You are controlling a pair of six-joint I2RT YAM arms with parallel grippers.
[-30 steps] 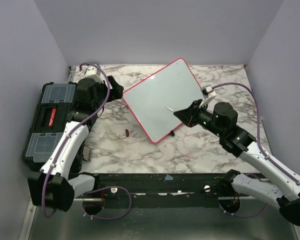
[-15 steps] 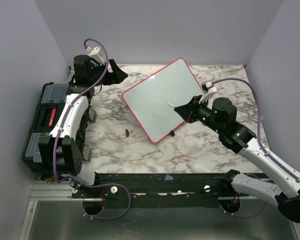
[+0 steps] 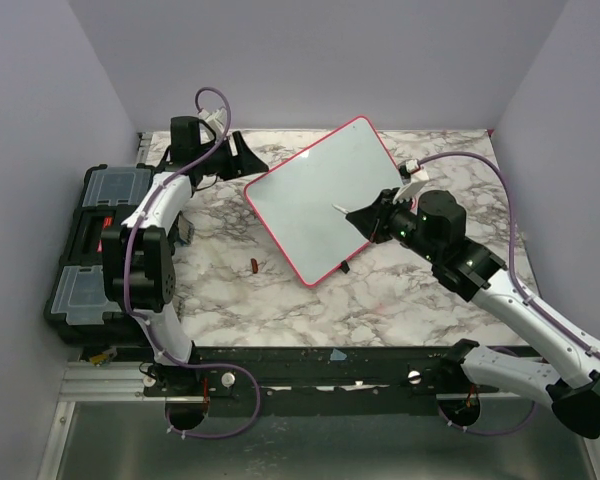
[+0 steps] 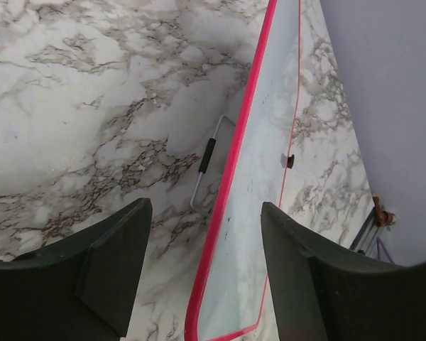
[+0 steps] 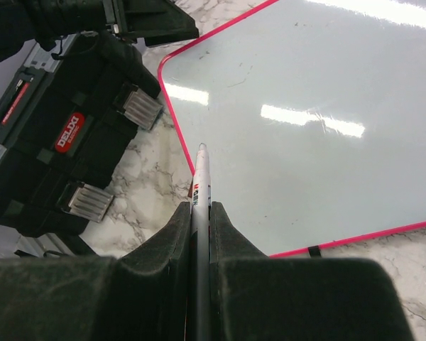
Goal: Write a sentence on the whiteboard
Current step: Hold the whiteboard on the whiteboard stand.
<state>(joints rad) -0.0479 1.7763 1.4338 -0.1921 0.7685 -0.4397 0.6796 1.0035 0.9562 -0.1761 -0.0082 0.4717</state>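
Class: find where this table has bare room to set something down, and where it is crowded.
Free: the marble strip between the whiteboard and the front rail, right of the small red piece; also between toolbox and whiteboard. Crowded: the whiteboard's left corner by the left fingers, and its right edge by the right fingers and marker.

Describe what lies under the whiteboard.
A wire stand with a black sleeve pokes out from under the whiteboard at its edge, resting on the marble table. The board covers whatever else lies beneath.
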